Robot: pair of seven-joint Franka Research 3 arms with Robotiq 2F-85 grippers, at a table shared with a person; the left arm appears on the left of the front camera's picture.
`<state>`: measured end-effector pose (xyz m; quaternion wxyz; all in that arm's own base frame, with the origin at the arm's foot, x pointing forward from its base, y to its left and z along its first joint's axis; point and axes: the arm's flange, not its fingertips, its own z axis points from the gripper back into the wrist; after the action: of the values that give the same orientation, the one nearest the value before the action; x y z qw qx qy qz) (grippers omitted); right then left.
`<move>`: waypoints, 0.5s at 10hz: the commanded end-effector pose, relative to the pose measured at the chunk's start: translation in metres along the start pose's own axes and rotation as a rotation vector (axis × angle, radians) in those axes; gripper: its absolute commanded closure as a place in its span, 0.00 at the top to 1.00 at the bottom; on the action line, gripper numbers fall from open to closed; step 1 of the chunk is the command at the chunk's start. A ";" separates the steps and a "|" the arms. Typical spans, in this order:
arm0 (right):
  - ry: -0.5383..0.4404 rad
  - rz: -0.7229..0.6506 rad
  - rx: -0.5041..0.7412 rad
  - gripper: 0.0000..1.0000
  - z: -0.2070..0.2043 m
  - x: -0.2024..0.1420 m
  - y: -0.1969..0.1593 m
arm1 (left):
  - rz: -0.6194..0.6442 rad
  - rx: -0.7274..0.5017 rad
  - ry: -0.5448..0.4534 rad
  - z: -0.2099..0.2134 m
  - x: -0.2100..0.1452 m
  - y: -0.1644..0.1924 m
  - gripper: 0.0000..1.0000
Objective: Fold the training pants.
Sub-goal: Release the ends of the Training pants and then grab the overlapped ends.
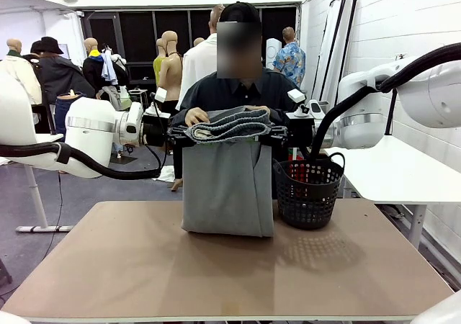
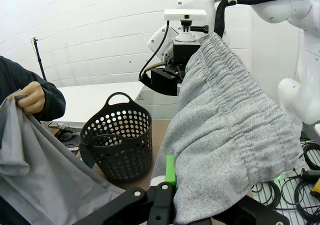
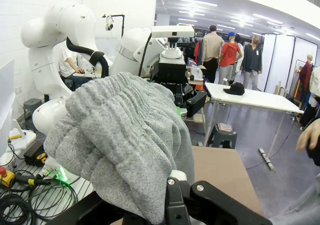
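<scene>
We hold the soft light grey training pants (image 1: 227,187) up over the flat brown table (image 1: 144,266), just left of the round black basket (image 1: 310,194). Our left gripper (image 1: 173,134) and right gripper (image 1: 282,134) each pinch one waistband end tight. A person's hand (image 1: 196,117) helps on the far side. We think the fold is just starting. Next we should lay the pants down flat.

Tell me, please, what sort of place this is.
Probably a robotics lab in a workshop hall: the left gripper and right gripper hold the training pants over a table, cables lie nearby, and a white worktable stands under ceiling strip lights.
</scene>
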<state>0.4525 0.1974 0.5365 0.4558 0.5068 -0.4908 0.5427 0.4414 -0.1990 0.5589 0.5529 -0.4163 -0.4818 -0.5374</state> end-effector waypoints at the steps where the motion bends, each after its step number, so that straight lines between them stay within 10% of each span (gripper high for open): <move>1: -0.006 0.010 0.006 0.00 -0.001 0.002 0.002 | 0.001 0.012 -0.022 0.002 0.002 -0.003 0.00; 5: -0.006 0.010 0.006 0.00 -0.001 0.002 0.002 | 0.001 0.012 -0.022 0.002 0.002 -0.003 0.00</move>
<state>0.4525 0.1974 0.5365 0.4558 0.5068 -0.4908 0.5427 0.4414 -0.1990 0.5589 0.5529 -0.4163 -0.4818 -0.5374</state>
